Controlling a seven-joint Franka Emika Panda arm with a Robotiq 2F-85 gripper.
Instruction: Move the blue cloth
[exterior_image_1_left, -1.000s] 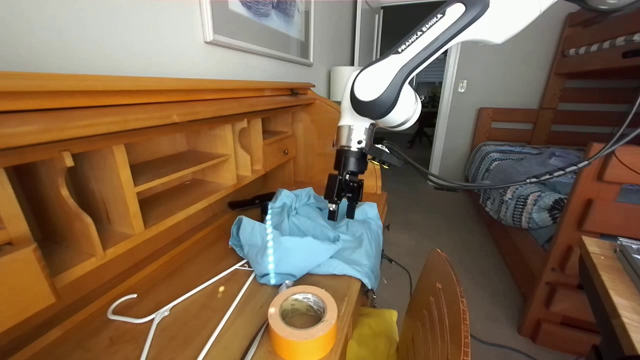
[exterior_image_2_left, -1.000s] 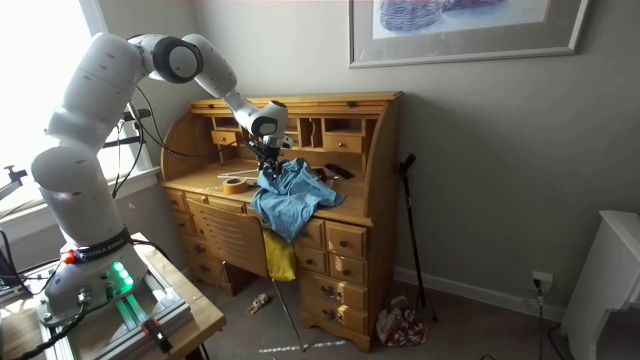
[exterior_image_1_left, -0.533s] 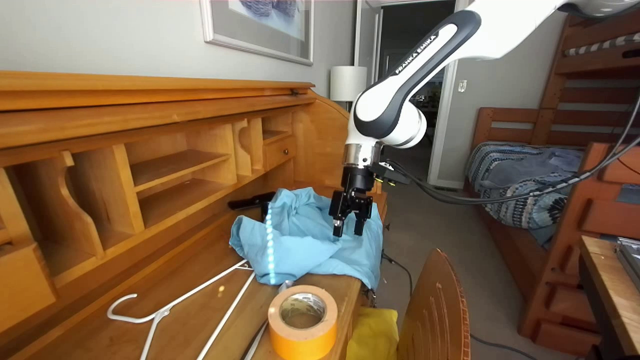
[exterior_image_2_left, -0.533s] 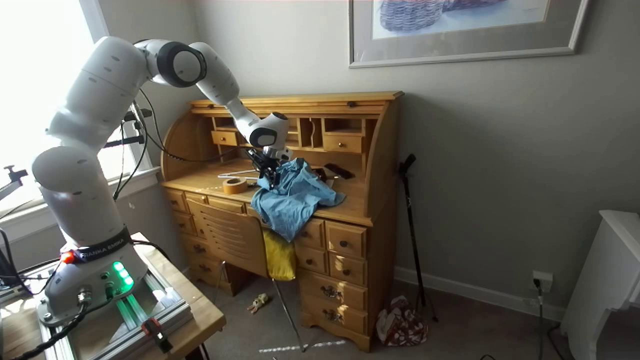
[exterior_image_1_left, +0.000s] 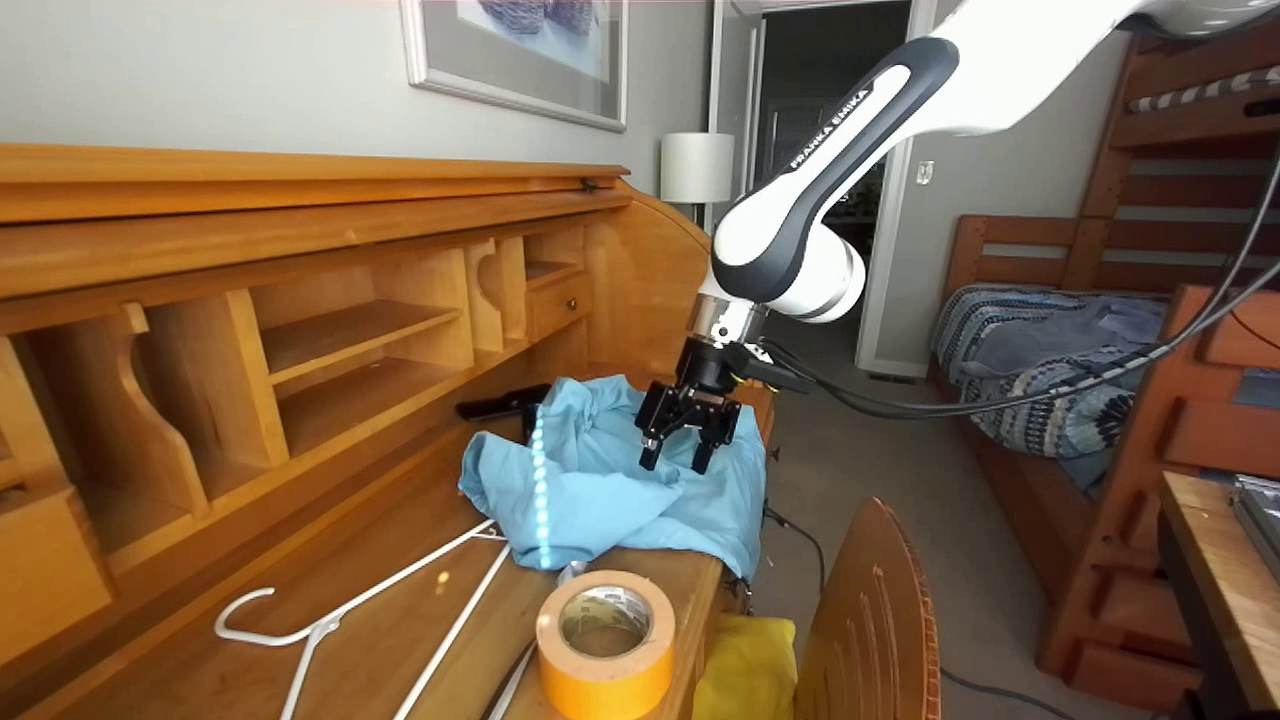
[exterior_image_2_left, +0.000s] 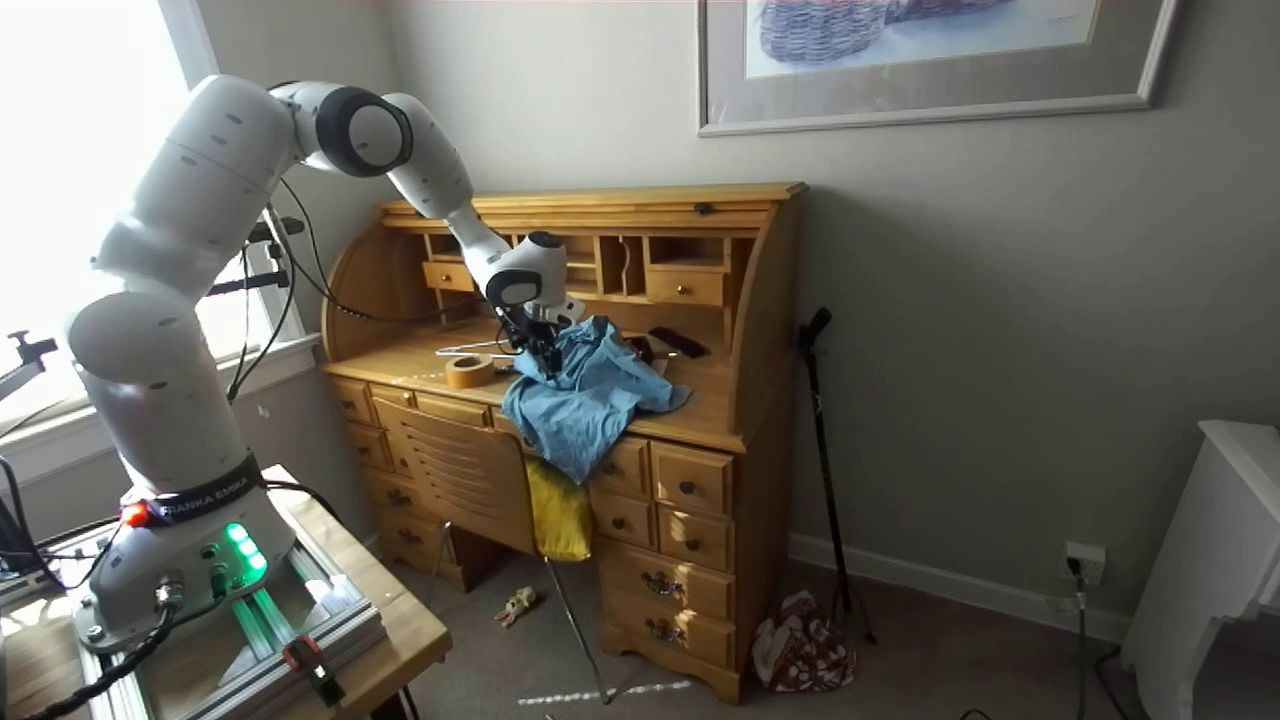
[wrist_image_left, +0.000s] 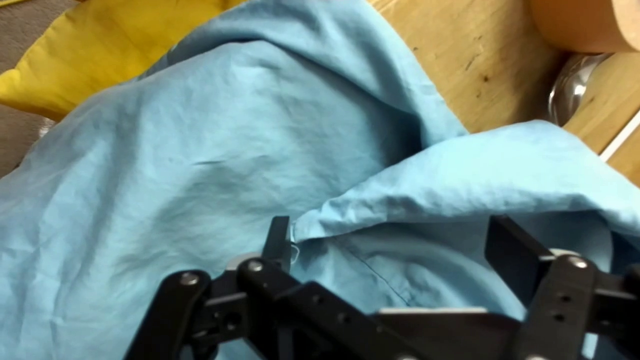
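Exterior views both show the tabletop (exterior_image_1_left: 390, 635) bearing the blue cloth (exterior_image_1_left: 610, 500), rumpled near the middle of the frame and draped over the front edge, with yellow fabric (exterior_image_1_left: 745, 670) lower down. At the lower left in an exterior view lies a white hanger (exterior_image_1_left: 324, 626), while over the cloth at mid-frame is the tool (exterior_image_1_left: 676, 459), its fingers (wrist_image_left: 515, 257) spread wide and gripping nothing, a fold of the cloth showing between them in the wrist view, though whether the tips touch it I cannot tell. Smallest, a tape roll (exterior_image_1_left: 608, 685) sits at bottom centre in an exterior view.
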